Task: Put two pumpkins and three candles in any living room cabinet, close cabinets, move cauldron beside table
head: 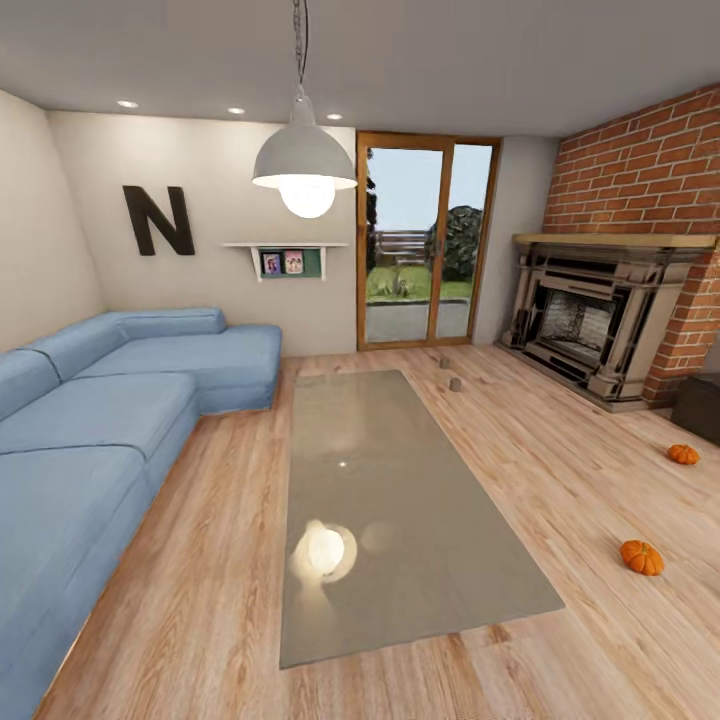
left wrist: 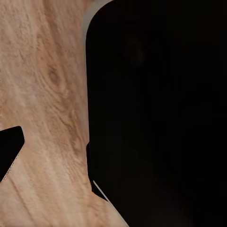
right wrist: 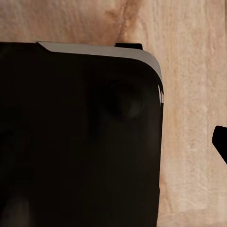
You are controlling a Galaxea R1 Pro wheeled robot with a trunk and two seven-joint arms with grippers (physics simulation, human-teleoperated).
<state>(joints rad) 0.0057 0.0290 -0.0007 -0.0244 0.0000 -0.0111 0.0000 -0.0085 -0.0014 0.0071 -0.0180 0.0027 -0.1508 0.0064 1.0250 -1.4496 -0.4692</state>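
Observation:
Two orange pumpkins lie on the wooden floor right of the table, one nearer (head: 641, 557) and one farther (head: 683, 454). Two small brownish candles (head: 455, 384) (head: 444, 363) stand on the floor beyond the table's far end; the third candle is out of view. The low glossy grey table (head: 400, 440) stretches away in front of me. A corner of the dark cabinet (head: 702, 406) shows at the right edge, beside the fireplace. In each wrist view a dark fingertip (left wrist: 10, 150) (right wrist: 220, 140) hangs over floorboards beside a large black body.
A long blue corner sofa (head: 90, 420) runs along the left. A stone-coloured fireplace (head: 600, 320) sits in the brick wall at the right. Glass doors (head: 425, 240) are at the back. A pendant lamp (head: 305, 165) hangs over the table. Floor lanes run along both sides of the table.

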